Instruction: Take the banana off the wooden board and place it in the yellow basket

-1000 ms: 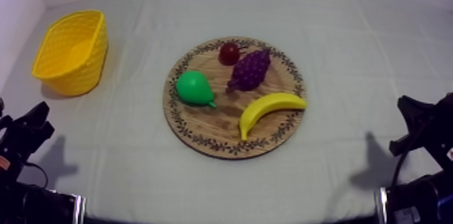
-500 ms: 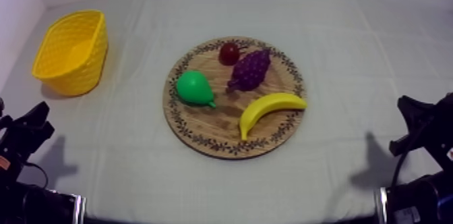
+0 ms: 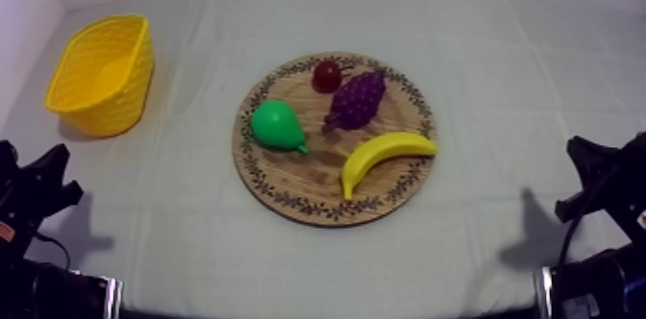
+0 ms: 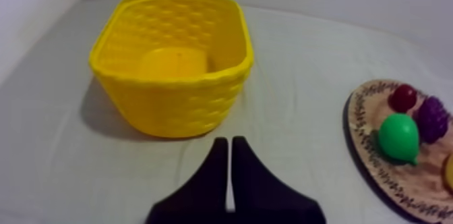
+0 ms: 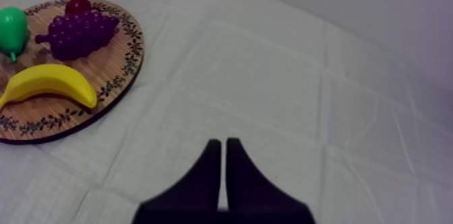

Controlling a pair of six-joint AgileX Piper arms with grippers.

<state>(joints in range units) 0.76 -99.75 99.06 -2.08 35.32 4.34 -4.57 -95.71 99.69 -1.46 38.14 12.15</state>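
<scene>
**Banana seen lying on the board, both pincers closed and well apart from it**

The banana (image 3: 387, 158) is seen lying flat on the wooden board (image 3: 288, 186), on the part of it nearest the right arm. It is shown as a smooth, plain yellow toy, curved in a single bow. Its outer curve is turned toward the other fruit. One end is laid at the patterned rim on the right, and the other is pointed toward the near edge of the board. A soft sheen is carried along its back. It is touched by neither pincer.

Just beyond the banana a purple bunch of grapes (image 3: 357, 99) is placed, close to it but not seen to touch it. A green pear (image 3: 277, 126) is set to the left of the grapes, and a small red fruit (image 3: 327, 76) is set at the far rim. The rim of the board is ringed with a dark, leafy pattern on light wood.

The yellow basket (image 3: 127, 102) is stood at the far left of the table (image 3: 500, 73), well apart from the board, with its woven-look wall and open mouth turned upward.

The left pincer (image 4: 228, 143) is held well above the grey-white cloth just before the basket. Its two black fingers are pressed together into a narrow wedge with nothing between them. The right pincer (image 5: 220, 144) is closed in the same way, gripping nothing, and is held over bare cloth to the right of the board.
</scene>
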